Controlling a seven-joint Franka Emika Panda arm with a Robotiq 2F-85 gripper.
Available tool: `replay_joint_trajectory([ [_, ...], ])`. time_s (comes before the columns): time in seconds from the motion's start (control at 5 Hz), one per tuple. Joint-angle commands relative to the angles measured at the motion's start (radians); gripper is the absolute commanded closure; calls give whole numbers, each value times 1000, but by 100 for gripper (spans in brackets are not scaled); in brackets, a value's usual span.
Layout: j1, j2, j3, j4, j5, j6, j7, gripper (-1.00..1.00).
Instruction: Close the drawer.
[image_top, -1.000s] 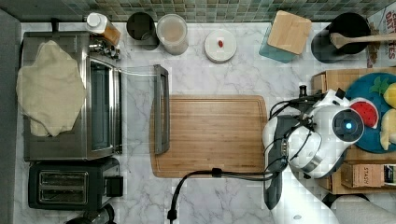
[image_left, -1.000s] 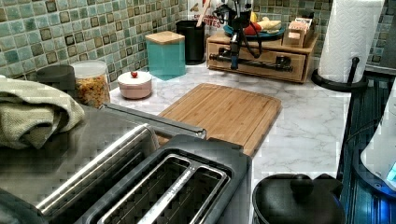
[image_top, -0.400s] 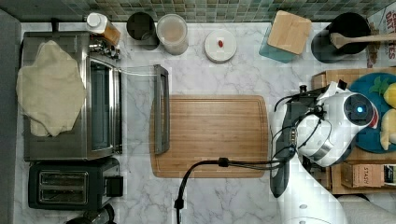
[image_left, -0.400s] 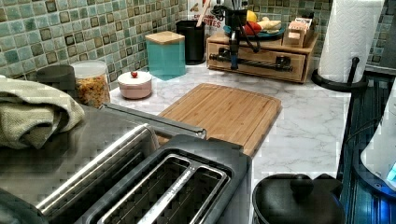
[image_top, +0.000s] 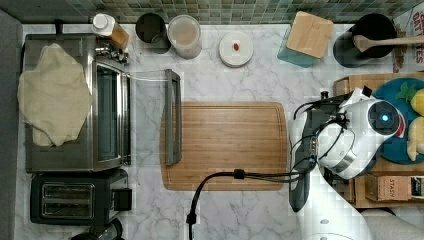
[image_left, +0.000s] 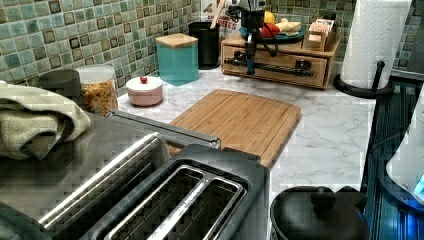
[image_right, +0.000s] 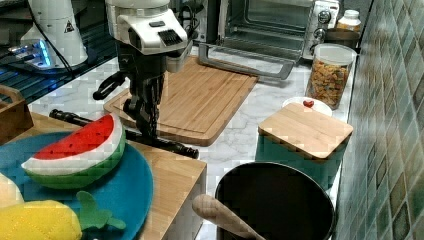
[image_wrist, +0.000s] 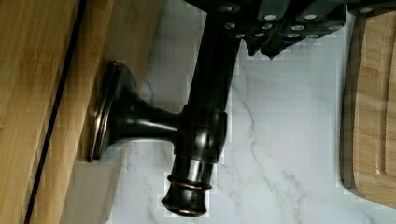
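Observation:
The drawer (image_left: 300, 59) is the light wooden front of a low box at the back of the counter in the left view, and it sits flush with the box. Its long black bar handle (image_left: 280, 68) runs across that front. My gripper (image_left: 250, 64) comes down beside the bar near its left end in the left view. In the wrist view the dark bar (image_wrist: 205, 116) runs up between my closed fingers (image_wrist: 280, 28) and the drawer's wooden face (image_wrist: 32, 93). My gripper (image_right: 145, 126) is at the outer side of the handle (image_right: 172, 145) in the right view, shut.
A wooden cutting board (image_top: 225, 145) lies mid-counter, next to the toaster oven's open door (image_top: 172, 117). A blue plate with toy fruit (image_right: 75, 165) rests on the box. A teal canister (image_top: 307, 37), a black utensil pot (image_top: 367, 37) and a paper towel roll (image_left: 375, 40) stand nearby.
In the top view my wrist moved right, toward the wooden box, between one second ago and 0.4 s ago. It has held still since.

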Motion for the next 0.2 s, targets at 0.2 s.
replay_joint_trajectory([
  [0.2, -149, 51, -174, 210, -52, 216, 11, 100],
])
